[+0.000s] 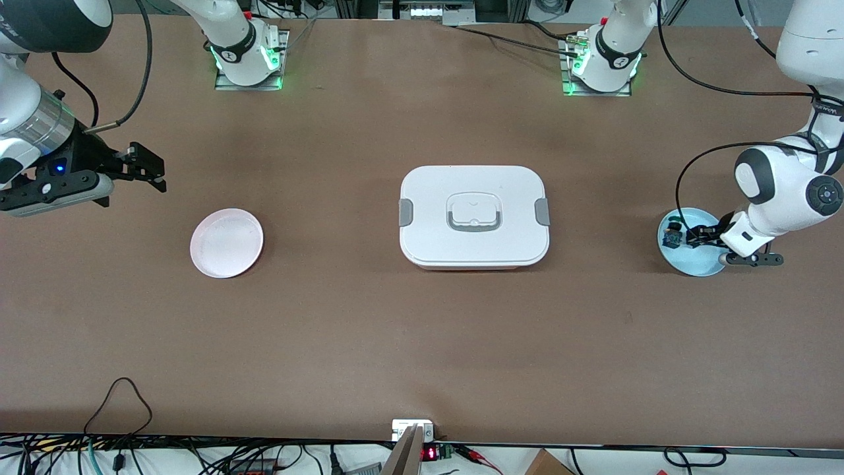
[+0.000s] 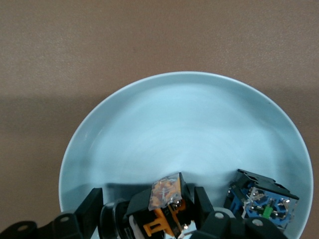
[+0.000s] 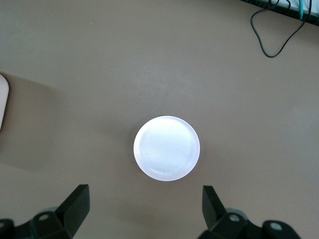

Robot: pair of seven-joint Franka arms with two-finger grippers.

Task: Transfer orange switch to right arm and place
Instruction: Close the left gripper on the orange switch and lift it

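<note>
Watching the left gripper (image 2: pixel 154 219) down in the light blue dish (image 2: pixel 164 124) at the left arm's end of the table, and this looks like the sketchy part. Its fingers (image 2: pixel 89 209) sit on either side of the orange switch (image 2: pixel 164 206), which rests in the dish, but I honestly can't tell whether they've clamped it or are just bracketing it.

The blue switch with the green cap (image 2: pixel 261 201) lies just beside the orange one in the same dish, so a sloppy close or lift could nudge it or drag it along. The switch is bulky and lumpy too, so my guess is an off-centre pinch could make it twist or pop out on the way up. The dish could also skate on the table if a finger catches its rim.

The right gripper (image 3: pixel 144 209) waits with its fingers spread wide, up in the air over the table near the pink dish (image 1: pixel 226 242). The white lunchbox (image 1: pixel 473 216) sits between the two dishes. Handing over something that big mid-air leaves a fair bit to grab.
</note>
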